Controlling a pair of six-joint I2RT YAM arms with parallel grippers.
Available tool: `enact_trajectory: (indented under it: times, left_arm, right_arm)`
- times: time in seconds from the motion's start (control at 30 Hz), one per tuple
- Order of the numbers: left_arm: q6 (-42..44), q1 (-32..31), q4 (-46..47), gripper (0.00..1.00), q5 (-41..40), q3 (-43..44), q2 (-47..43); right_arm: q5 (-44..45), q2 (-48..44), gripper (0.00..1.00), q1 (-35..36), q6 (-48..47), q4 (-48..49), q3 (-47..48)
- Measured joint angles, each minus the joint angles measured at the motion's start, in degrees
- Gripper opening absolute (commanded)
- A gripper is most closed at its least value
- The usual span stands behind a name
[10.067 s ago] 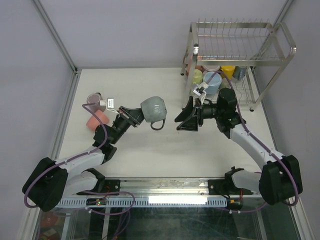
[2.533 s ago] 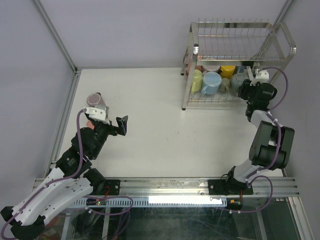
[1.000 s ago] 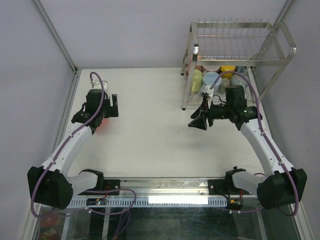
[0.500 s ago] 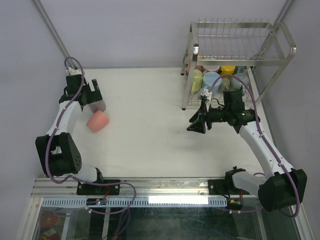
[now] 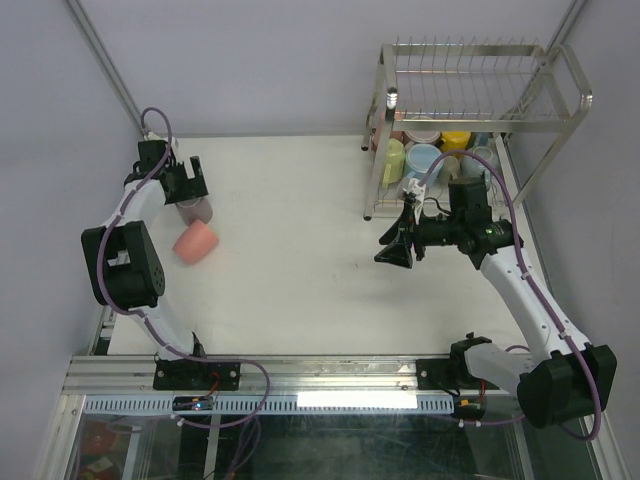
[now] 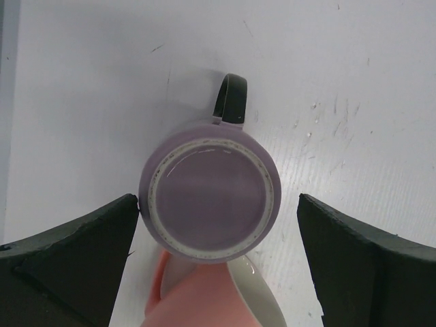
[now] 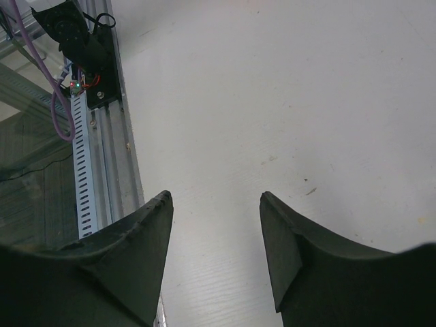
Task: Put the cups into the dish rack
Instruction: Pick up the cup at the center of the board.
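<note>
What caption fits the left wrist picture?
Open left gripper framing a round mauve mug with a dark handle, a salmon pink cup beside it.

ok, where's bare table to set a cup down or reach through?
Free: the table centre, from the mauve mug and salmon cup on the left to the right gripper and dish rack. Crowded: the rack's lower shelf, full of cups, and around the mug, straddled by open left jaws.

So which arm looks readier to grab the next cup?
Left. The left gripper hovers open over the mauve cup, jaws either side; the right gripper sits empty near the dish rack.
</note>
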Motion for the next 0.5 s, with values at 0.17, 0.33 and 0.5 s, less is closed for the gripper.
enact_trajectory:
  times: [0.17, 0.33, 0.5]
  left_arm:
    - [0.6, 0.0, -0.1, 0.99, -0.3, 1.5, 2.7]
    - [0.7, 0.0, -1.0, 0.99, -0.6, 2.1, 6.0]
    - [0.8, -0.6, -1.9, 0.93, -1.6, 3.6, 8.2]
  right_arm:
    - [-0.2, 0.0, 0.57, 0.0, -0.1, 0.0, 0.0]
    - [-0.6, 0.1, 0.57, 0.0, -0.1, 0.0, 0.0]
    - [-0.9, 0.3, 0.57, 0.0, -0.1, 0.0, 0.0]
